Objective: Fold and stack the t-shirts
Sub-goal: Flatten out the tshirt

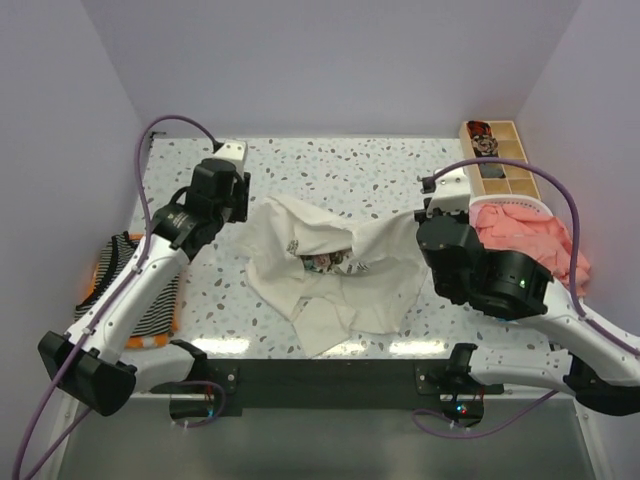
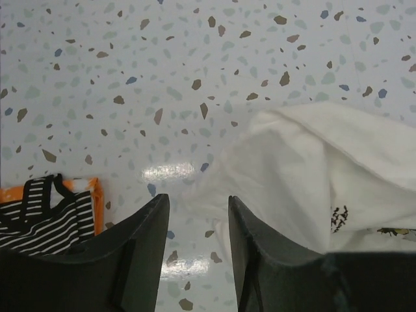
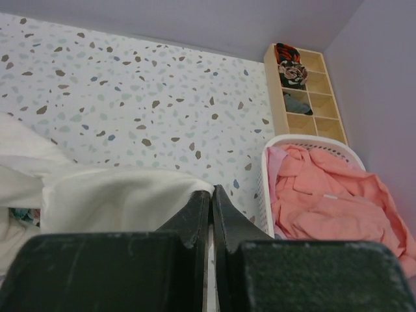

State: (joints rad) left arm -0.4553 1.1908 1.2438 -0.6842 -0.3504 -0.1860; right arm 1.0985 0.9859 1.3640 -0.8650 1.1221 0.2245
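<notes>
Right, the crumpled cream cloth t-shirt [image 1: 340, 290] lay bunched in the middle of the speckled white bench [image 1: 350, 165], its chest print half buried in the folds. My right pincer [image 3: 211, 192] was clenched with its fingers nearly touching. By the look of it, it was pinching the shirt's right-hand edge, since cloth ran right up to the tips. My left pincer [image 2: 198, 205] was released, jaws apart, hovering just beside the shirt's far-left edge with nothing between them.

Off to the left, the black-and-white striped t-shirt [image 1: 130, 290] sat on top of something flat and orange. To the right, a coral-pink t-shirt [image 3: 325, 195] was heaped in a white plastic basket [image 3: 305, 140], next to the compartmented wooden tray [image 1: 505, 165].

I judged we were at the spreading step, with nothing folded on this shirt yet. Here were the risks as I saw them. If the left closed where it hung, it might catch bare bench or only one layer, and a pull from both sides would then twist the shirt rather than flatten it. The right's hold looked thin, right at the hem, so a sharp tug could slip it free. And dragging rightward could snag cloth on the basket.
</notes>
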